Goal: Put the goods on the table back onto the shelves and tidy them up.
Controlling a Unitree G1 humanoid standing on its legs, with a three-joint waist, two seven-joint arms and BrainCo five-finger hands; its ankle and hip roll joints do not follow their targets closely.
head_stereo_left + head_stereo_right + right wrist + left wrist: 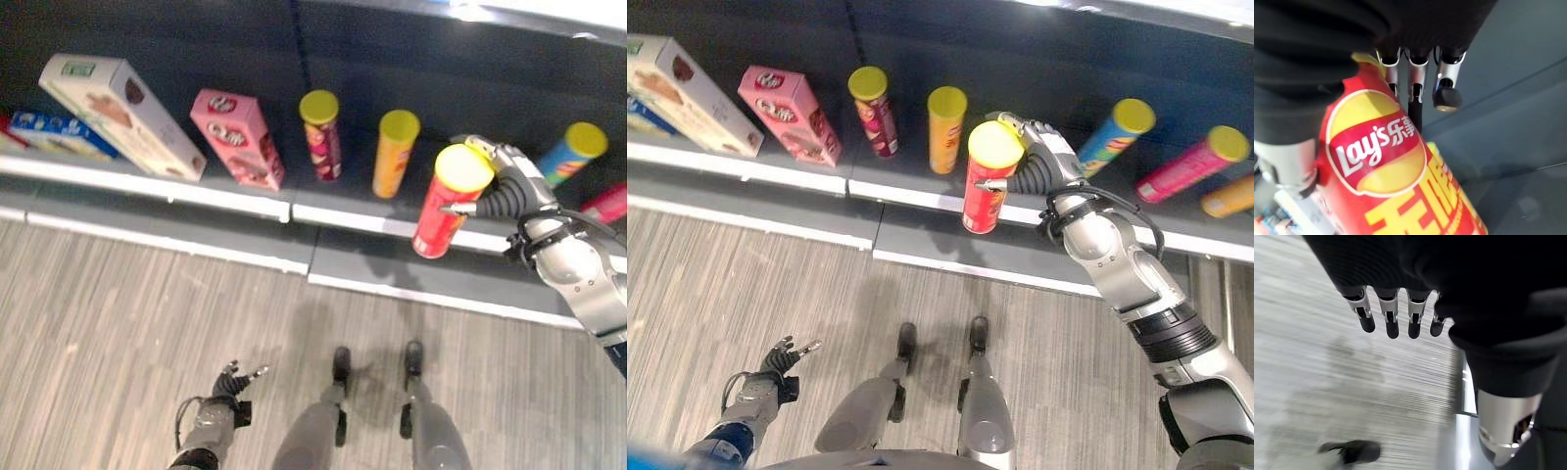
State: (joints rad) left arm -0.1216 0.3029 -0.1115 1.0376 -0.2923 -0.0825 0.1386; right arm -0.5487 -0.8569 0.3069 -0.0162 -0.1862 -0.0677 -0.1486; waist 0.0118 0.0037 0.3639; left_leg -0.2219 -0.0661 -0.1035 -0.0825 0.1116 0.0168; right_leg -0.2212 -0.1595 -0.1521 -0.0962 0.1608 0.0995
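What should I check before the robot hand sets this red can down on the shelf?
1. Grip: right robot hand has fingers curled round the red chip can near its yellow lid. Ok.
2. Can attitude: roughly upright, slightly tilted. Ok.
3. Can position: it is over the shelf's front edge; whether its base touches is unclear. Cannot tell.
4. Landing space: open dark shelf between the orange can and the blue can. Ok.
5. Neighbours: the orange can stands close beside the red one. Cannot tell if clearance is enough.
6. Left robot hand: hangs low over the floor, fingers relaxed, empty. Ok.
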